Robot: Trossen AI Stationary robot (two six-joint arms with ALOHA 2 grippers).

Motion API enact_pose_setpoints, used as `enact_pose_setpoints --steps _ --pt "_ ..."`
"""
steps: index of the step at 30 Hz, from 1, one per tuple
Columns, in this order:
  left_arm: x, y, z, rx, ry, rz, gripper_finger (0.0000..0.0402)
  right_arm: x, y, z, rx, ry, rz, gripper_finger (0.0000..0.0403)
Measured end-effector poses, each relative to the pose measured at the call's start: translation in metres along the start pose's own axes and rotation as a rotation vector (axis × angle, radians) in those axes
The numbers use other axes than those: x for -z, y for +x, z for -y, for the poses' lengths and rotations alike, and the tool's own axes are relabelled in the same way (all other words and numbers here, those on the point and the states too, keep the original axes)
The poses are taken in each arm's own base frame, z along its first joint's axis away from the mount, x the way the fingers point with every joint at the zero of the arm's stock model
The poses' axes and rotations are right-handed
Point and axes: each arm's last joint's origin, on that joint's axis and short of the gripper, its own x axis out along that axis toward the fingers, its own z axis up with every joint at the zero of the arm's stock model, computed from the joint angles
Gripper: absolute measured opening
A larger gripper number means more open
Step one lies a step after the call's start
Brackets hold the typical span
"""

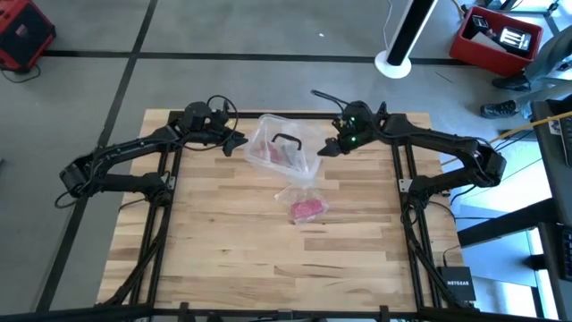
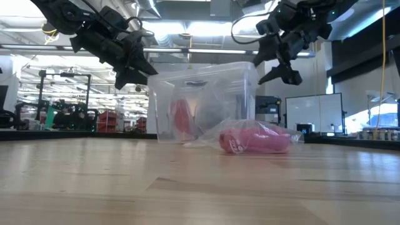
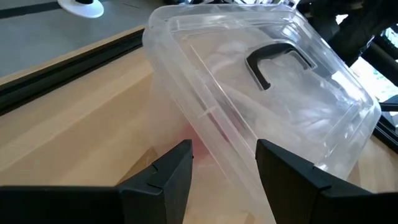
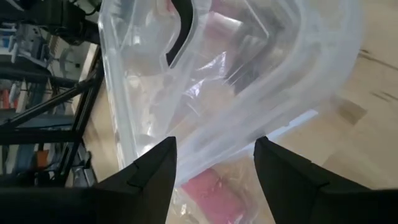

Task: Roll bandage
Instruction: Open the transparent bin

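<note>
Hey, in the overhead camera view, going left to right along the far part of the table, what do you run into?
Left gripper, open → clear plastic box with a black handle on its lid → right gripper, open. The wrapped pink bandage sits nearer than the box, so it is left out of this order.

Box (image 1: 282, 150) between grippers, table rear; wrapped bandage (image 1: 307, 209) just before it.

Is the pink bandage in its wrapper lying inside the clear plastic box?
No, the bandage lies on the table in front of the clear box.
</note>
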Motion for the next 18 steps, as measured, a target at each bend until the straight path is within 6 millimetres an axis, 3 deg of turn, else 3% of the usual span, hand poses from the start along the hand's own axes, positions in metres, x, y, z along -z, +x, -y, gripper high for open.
enact_pose_setpoints --steps 7,12,18 --pt "0.0 0.0 0.0 0.0 -0.004 0.0 0.0169 -0.001 -0.001 0.0 -0.03 -0.002 -0.016 0.0214" --pt "0.0 0.0 0.0 0.0 -0.006 0.0 0.0169 0.001 -0.006 0.007 -0.107 0.066 -0.129 0.0214" --pt "0.0 0.0 0.0 0.0 -0.007 0.0 0.0169 -0.001 -0.007 0.014 0.006 0.035 -0.068 0.0214"
